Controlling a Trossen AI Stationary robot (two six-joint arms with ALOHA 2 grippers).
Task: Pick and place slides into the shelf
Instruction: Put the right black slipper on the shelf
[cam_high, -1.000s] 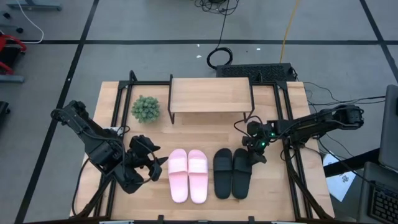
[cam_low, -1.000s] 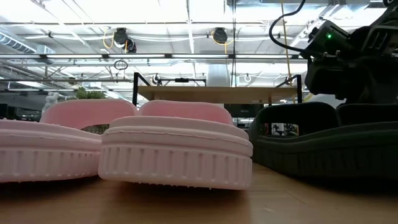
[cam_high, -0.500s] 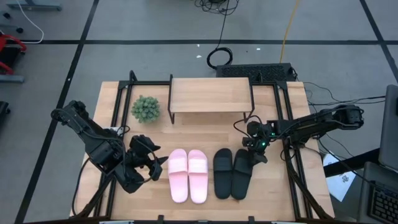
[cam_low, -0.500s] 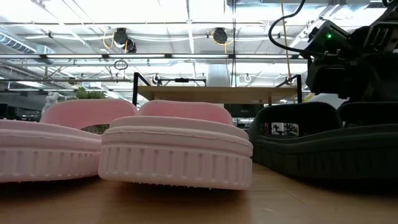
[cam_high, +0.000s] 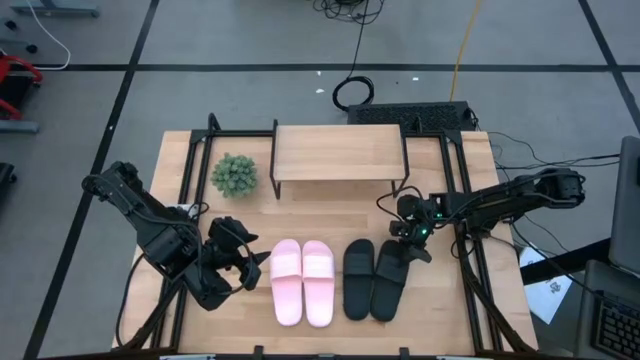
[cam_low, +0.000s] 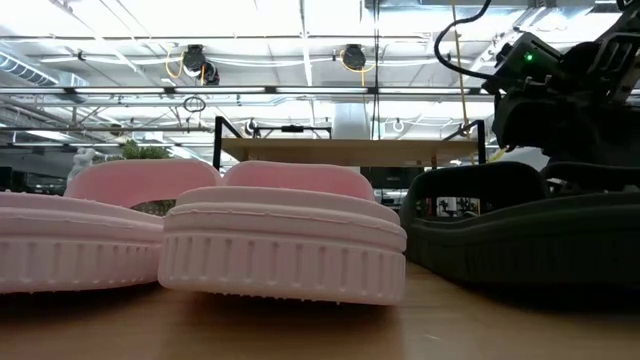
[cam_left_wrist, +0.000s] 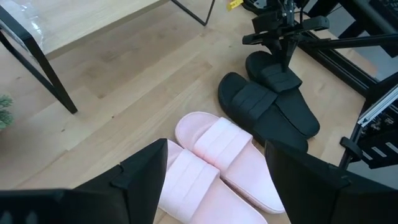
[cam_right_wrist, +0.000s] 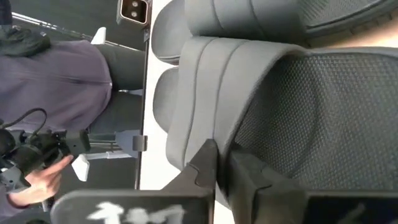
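Two black slides (cam_high: 373, 280) and two light pink slides (cam_high: 301, 282) lie side by side on the table, soles down, near its front edge. The shelf (cam_high: 339, 152) stands at the far middle. My right gripper (cam_high: 407, 250) is shut on the strap of the right black slide (cam_left_wrist: 287, 102), reaching in from the table's right. My left gripper (cam_high: 243, 262) hangs open just left of the pink pair and touches nothing. My right gripper pinches the edge of the right black slide's strap (cam_right_wrist: 219, 127) between its two fingers. One finger (cam_right_wrist: 207, 163) lies on the strap's outer face and the other (cam_right_wrist: 252, 174) on its inner face, over the footbed. It comes slanting down from the table's far right. The sole stays on the table.
A small green plant (cam_high: 234, 175) stands left of the shelf. Black frame rails (cam_high: 462, 200) run along the table's left and right sides. Beyond the table a person in a purple sleeve (cam_right_wrist: 59, 74) holds a device.
My right gripper has shut on the right black slide's strap. That slide has turned a little, its near end swinging toward the left black slide.
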